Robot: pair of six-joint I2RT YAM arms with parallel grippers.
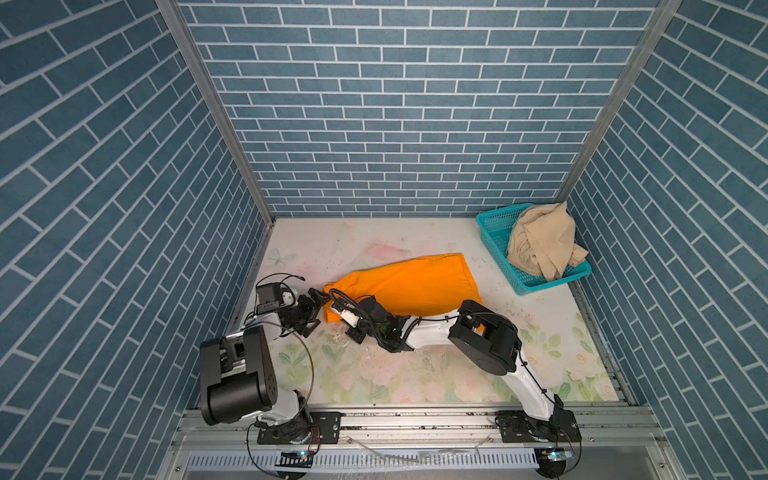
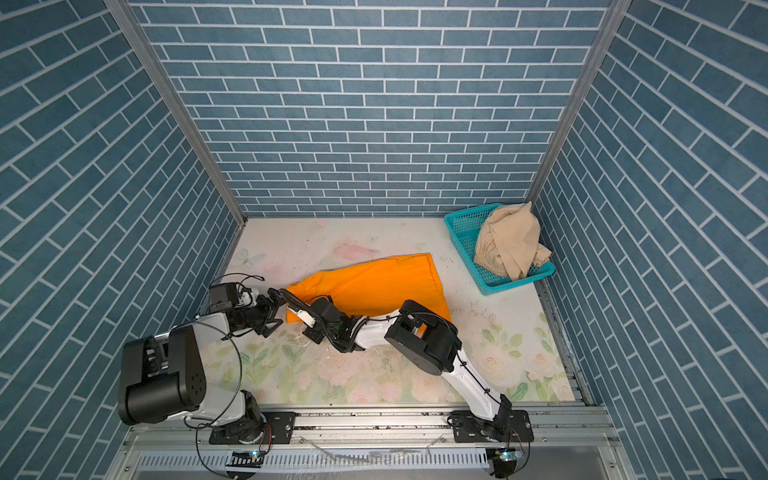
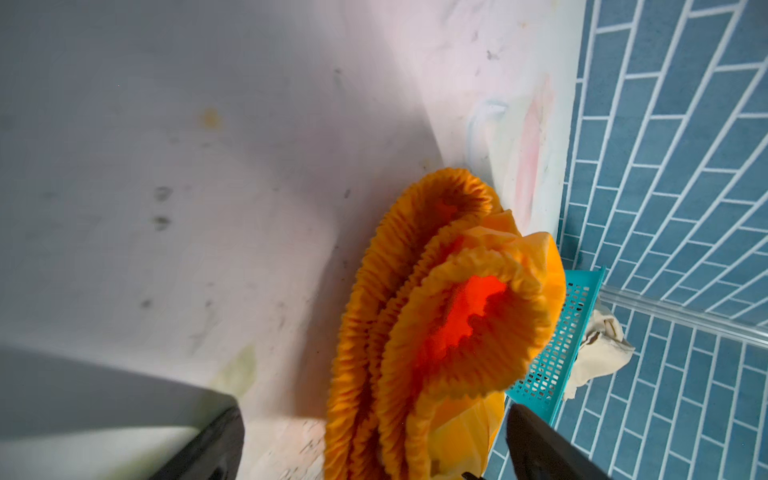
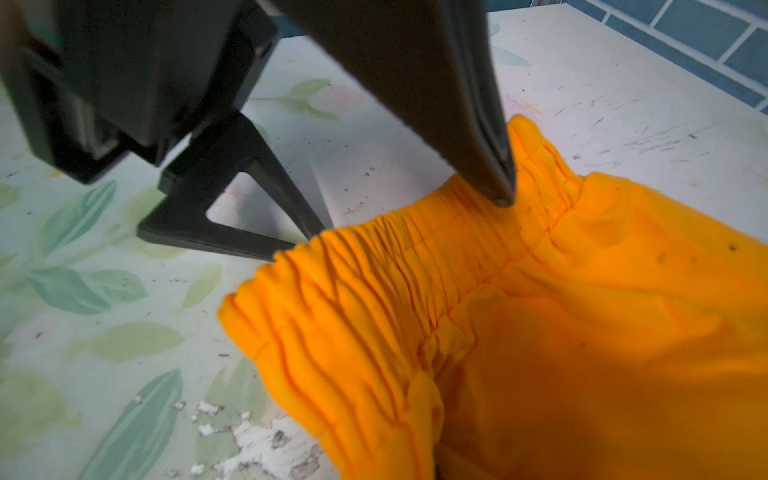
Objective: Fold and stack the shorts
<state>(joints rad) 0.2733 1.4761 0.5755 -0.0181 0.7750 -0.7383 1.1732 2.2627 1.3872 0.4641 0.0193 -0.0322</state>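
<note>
Early going: the orange shorts (image 1: 411, 286) lie on the surface (image 1: 457, 374), seemingly halved lengthwise, left fingers (image 3: 536, 444) apart around the waistband, right fingers (image 4: 478, 145) together on it, and the beige shorts (image 1: 540, 245) lie crumpled in the basket (image 1: 494, 228).

Stereo pair high overhead, wrist cameras close on orange shorts (image 4: 540, 311)

Bright, even light; soft shadows; wide-angle edge bending; left end effector (image 3: 374, 411) blurred.

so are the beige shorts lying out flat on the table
No, the beige shorts sit crumpled in a heap inside the teal basket.
</note>
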